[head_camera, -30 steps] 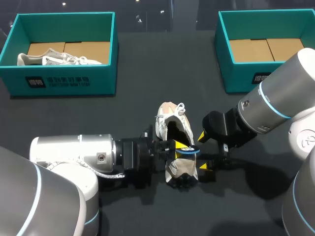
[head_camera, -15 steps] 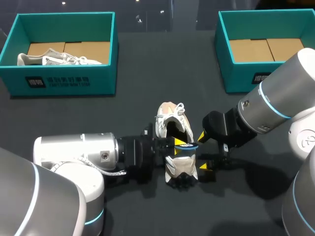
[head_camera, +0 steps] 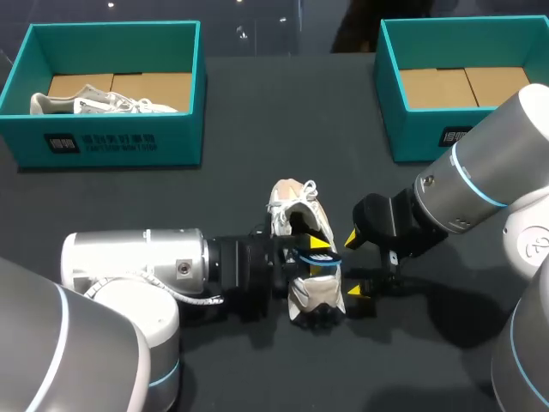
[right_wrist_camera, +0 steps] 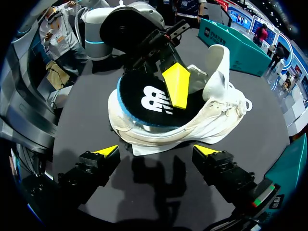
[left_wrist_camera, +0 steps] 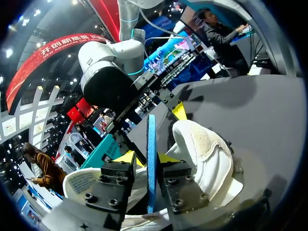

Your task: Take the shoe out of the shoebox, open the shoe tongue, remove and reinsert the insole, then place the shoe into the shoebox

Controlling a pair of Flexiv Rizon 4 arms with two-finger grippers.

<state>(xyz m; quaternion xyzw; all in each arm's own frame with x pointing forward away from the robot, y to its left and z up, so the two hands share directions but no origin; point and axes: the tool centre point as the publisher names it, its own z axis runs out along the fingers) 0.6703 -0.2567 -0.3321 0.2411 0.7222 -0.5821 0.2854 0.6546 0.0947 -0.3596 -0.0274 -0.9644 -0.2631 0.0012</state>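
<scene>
**Insole on its way back in: my left tool has slid it deeper into the shoe**

Head view: my left tool [head_camera: 310, 253], clamped on the insole [head_camera: 322, 258], has pushed forward over the last second. Less blue edge now sticks out of the shoe [head_camera: 296, 215], which lies on the counter [head_camera: 257, 137] between my arms. Left wrist view: the insole stands on edge, pinched between both fingers. Right wrist view: my right tool [right_wrist_camera: 156, 150] is spread wide, just short of the shoe, gripping nothing. I judge the reinsertion half done, with the insole not yet seated flat.
</scene>
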